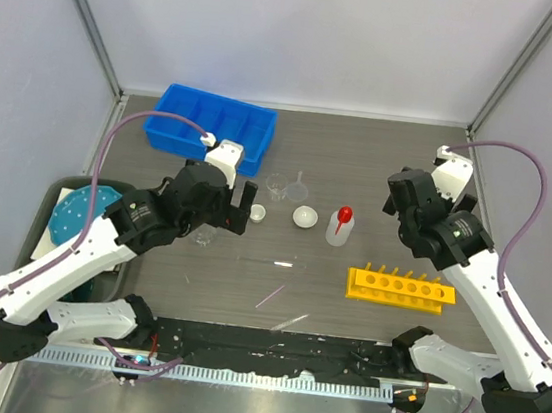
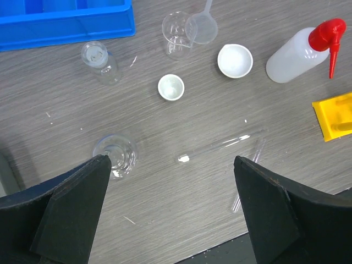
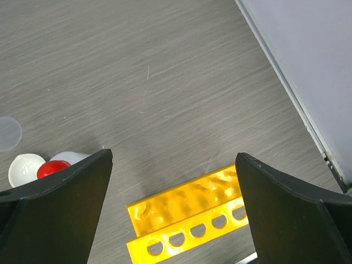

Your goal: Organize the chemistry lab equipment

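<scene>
Nothing looks sorted yet: the glassware stands scattered over the grey surface (image 1: pixel 363 157) between the two arms. The left arm (image 1: pixel 100 245) hangs over the middle of the spread, its jaws wide and holding nothing. A small clear beaker (image 2: pixel 115 155) stands just beside one finger, and thin tubes (image 2: pixel 234 144) lie flat near the other. Beyond are a vial (image 2: pixel 100 59), a funnel (image 2: pixel 201 26) up against a second beaker (image 2: pixel 175 37), a white round dish (image 2: pixel 235 59) and the red-capped squeeze bottle (image 2: pixel 294 52). The right arm (image 1: pixel 497 294), jaws equally wide and empty, hovers above the yellow rack (image 3: pixel 187 220).

I'd say this is the opening step, choosing a first piece. The left arm seems best placed to come down astride that near beaker, perhaps bound for the blue compartment tray (image 1: pixel 210 126). The flat tubes would need a finer pinch.
</scene>
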{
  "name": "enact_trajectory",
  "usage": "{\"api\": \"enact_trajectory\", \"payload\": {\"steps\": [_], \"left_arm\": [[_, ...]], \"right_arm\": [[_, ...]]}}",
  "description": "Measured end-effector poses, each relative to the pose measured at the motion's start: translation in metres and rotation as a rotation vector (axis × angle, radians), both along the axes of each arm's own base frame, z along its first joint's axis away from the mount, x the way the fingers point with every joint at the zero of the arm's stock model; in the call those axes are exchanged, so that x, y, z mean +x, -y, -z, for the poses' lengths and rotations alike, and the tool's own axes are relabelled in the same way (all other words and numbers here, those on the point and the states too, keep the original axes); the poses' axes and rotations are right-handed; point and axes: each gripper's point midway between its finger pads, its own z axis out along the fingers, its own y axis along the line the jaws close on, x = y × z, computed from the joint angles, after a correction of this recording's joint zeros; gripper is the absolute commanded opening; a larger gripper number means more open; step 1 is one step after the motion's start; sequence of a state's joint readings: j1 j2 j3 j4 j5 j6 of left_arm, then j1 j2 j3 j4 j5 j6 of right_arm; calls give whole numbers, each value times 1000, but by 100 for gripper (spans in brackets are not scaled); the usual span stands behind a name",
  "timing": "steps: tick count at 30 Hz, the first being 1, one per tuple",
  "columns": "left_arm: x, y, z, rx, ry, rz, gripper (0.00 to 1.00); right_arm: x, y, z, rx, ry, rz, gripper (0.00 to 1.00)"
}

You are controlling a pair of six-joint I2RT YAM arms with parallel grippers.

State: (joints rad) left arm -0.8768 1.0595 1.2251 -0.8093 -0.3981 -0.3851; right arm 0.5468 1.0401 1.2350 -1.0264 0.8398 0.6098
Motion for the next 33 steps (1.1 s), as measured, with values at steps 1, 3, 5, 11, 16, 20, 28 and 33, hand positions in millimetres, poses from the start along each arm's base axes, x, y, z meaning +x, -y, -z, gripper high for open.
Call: {"api": "enact_trajectory", "payload": {"steps": [1,3,5,11,16,20,28,33], "left_arm": [[-1,1,0,-3,-2,4,100],[-2,2,1,-5,-9,13,100],[-3,3,4,-7,-15,21,100],[-10,3,9,-17,-32,42,100],[-13,6,11,-34,-52,51,100],[-18,6,11,-46,-70,57,100],[-33,0,8,-76,-80,90,100],[-38,-5,9,-67,-89,97,100]], "right_arm": [[1,-1,2,3,-5,6,100],[0,0,10,1,-41,39,99],[-1,0,22,-11,-92,77,100],[-6,-4,52,-17,-225,175,100],[-18,-10,82,93,-249,265,96],[-51,-6,100,232,-240,345,92],[-91,-6,133,451,-222,482,87],[-112,-5,160,474,-276,541,85]]}}
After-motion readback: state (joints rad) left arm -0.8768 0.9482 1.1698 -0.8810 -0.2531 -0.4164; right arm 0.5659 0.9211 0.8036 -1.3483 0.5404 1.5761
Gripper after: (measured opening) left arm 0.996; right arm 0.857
